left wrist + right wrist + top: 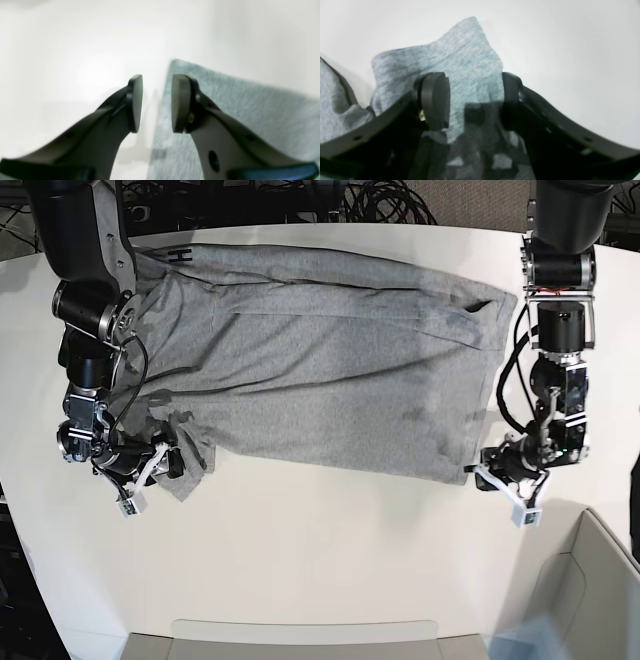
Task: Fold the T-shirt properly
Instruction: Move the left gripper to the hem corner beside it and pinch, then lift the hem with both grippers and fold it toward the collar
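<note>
The heather-grey T-shirt [320, 360] lies spread across the white table [330, 550], plain side up, with black lettering showing at its far-left edge. My right gripper [170, 465] is at the bunched sleeve on the near left. In the right wrist view this gripper [475, 100] is open, its fingers [435, 100] straddling a raised flap of the sleeve [460, 57]. My left gripper [480, 477] is at the shirt's near-right corner. It is open too [157, 103], with the fabric edge [225, 100] running under one pad [180, 102] and bare table under the other.
A pale bin [600, 580] stands at the near right corner, just beyond the left arm. A flat tray edge [300, 640] runs along the near side. Cables [330, 200] lie behind the table's far edge.
</note>
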Controlling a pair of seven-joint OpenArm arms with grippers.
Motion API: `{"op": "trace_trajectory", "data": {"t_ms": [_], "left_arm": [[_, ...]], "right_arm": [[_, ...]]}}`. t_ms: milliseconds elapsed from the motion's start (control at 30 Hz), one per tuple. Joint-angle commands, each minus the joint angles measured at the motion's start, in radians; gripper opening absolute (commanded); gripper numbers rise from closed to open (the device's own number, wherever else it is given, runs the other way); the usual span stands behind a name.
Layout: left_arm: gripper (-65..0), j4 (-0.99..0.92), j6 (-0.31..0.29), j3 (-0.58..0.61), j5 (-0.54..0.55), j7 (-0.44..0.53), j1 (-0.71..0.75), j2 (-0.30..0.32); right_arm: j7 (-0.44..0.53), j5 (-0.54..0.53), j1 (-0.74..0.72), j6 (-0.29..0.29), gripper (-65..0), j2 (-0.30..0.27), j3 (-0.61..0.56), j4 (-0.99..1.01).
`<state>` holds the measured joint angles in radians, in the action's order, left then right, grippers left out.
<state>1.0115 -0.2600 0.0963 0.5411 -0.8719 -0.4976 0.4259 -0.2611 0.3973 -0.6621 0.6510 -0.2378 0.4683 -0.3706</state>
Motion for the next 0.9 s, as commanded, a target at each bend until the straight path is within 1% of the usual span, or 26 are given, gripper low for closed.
{"op": "trace_trajectory", "data": {"t_ms": [0,100,300,400,567,667,867], "left_arm": [[-25.0,-0.013,-0.003,0.029,-0.016,0.044,-0.037,0.006],[-25.0,-0.109,-0.029,0.098,-0.032,0.122,-0.068,-0.008],[-25.0,-0.303,-0.084,0.105,-0.031,0.224,-0.134,-0.026],[-25.0,-0.359,-0.146,0.105,-0.031,0.237,-0.158,-0.026],[-25.0,-0.437,-0.218,0.107,-0.031,0.244,-0.197,-0.042],[-25.0,-0.44,-0.227,0.107,-0.032,0.244,-0.197,-0.045],[-25.0,-0.44,-0.226,0.109,-0.032,0.244,-0.195,-0.046]], "right_arm": [[-0.108,0.068,0.012,0.016,-31.4,0.001,-0.004,0.015],[-0.108,0.068,0.012,0.016,-31.4,0.001,-0.003,0.015],[-0.109,0.071,0.014,0.016,-31.4,-0.001,-0.003,0.017],[-0.109,0.071,0.014,0.016,-31.4,-0.001,-0.003,0.017],[-0.109,0.071,0.014,0.016,-31.4,0.002,-0.006,0.017],[-0.109,0.073,0.014,0.016,-31.4,0.004,-0.007,0.017],[-0.109,0.073,0.014,0.016,-31.4,0.005,-0.007,0.017]]}}
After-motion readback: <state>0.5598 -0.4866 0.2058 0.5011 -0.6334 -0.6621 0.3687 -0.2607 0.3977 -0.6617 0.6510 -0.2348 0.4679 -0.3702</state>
